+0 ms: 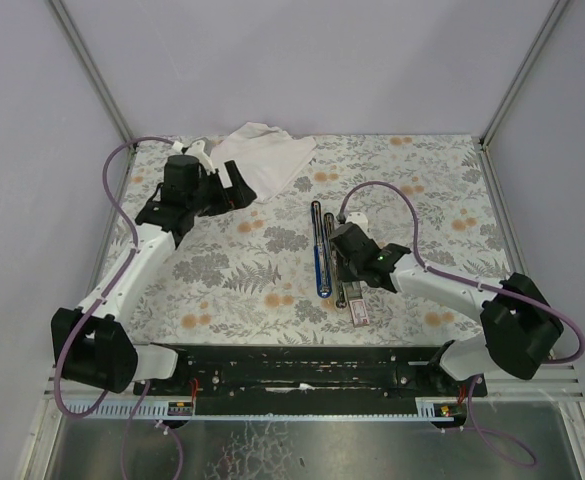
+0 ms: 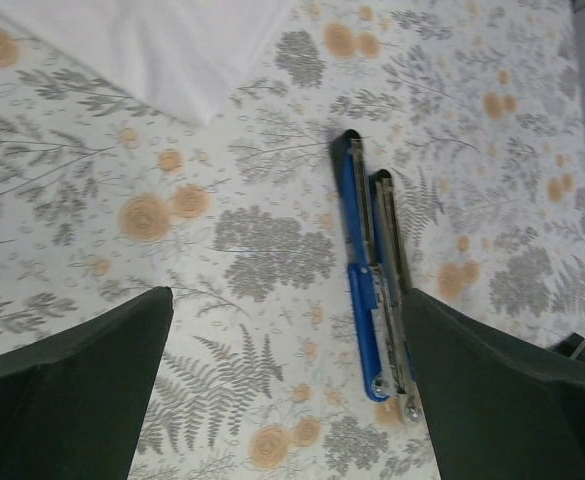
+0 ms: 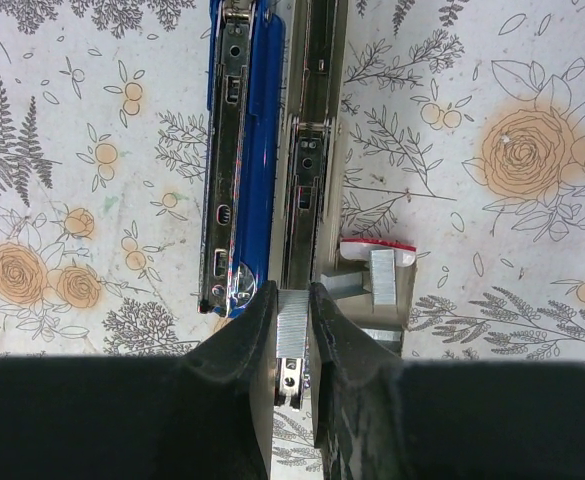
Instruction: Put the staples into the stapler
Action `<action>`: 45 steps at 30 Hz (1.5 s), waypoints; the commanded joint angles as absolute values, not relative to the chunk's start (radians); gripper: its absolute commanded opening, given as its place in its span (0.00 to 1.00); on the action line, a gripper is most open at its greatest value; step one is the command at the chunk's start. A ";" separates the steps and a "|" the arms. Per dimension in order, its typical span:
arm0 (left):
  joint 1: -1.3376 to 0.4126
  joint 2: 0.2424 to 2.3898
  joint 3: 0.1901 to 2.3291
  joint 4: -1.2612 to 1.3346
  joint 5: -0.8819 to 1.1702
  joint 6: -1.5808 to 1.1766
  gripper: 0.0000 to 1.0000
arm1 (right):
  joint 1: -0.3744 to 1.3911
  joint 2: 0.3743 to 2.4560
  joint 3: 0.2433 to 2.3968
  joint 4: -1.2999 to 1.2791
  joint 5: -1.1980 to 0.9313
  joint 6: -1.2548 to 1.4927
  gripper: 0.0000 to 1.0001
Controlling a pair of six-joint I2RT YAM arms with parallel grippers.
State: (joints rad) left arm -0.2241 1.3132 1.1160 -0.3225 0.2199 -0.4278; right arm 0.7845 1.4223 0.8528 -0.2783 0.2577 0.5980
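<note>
Table under a matte floral-print cloth, ferns and orange roses, boxed in by plain lilac-grey wall panels; crumpled white fabric lies at the far edge. Two long, narrow staplers lie opened flat side by side: glossy blue stapler, silvery metal stapler on its right. The right wrist view shows the right gripper pinched on a ribbed silvery staple strip over the silvery stapler's near end, the small flat red-and-white staple box just beside; the left gripper hangs spread wide, empty.
</note>
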 commanded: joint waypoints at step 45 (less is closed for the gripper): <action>-0.069 1.304 1.078 -0.316 0.354 -0.428 0.97 | 0.827 1.514 0.869 -0.239 0.294 0.646 0.15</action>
State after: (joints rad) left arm -0.0826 1.3109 1.0904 -0.3561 0.3191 -0.4171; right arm 0.8135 1.5154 0.8532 -0.2626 0.2893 0.6300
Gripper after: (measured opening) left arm 0.970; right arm 0.210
